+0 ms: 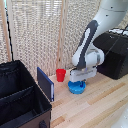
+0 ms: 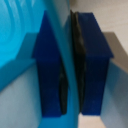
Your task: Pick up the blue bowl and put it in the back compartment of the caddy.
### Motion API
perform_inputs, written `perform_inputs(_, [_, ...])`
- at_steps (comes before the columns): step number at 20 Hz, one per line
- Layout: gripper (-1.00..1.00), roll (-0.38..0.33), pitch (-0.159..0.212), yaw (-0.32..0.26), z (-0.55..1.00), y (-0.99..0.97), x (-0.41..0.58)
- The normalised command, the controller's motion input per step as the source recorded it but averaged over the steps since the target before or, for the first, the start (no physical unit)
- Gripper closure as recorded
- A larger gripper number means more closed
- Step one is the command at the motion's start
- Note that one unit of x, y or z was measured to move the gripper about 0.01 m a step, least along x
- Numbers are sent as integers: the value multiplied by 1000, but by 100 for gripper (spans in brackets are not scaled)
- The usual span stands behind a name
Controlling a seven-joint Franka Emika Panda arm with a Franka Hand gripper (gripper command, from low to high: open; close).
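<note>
Caddy (image 1: 22, 102): nearest in exterior view; both compartments look empty, back compartment (image 1: 12, 77) included.
Blue bowl (image 1: 77, 88): on wooden table (image 1: 100, 107), beside red cup (image 1: 60, 75).
Gripper (image 1: 80, 80): down on bowl.
Wrist view: fingers (image 2: 50, 70) clamped on bowl rim (image 2: 67, 60).

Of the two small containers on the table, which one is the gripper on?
The blue bowl, directly under the gripper; the red cup stands apart, toward the exterior view's left.
</note>
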Motion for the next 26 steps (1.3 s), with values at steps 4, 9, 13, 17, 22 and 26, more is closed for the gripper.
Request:
perform_inputs(4, [100,97,10,0,854,83,402])
perform_inputs(9, [100,120,81,2,722,158,540])
perform_inputs(13, [100,121,105,10,691,196,653])
perform_inputs(17, [100,93,70,1,791,155,664])
perform_inputs(22, [100,27,11,-14,979,296,470])
perform_inputs(26, [100,4,-22,-47,996,652,112])
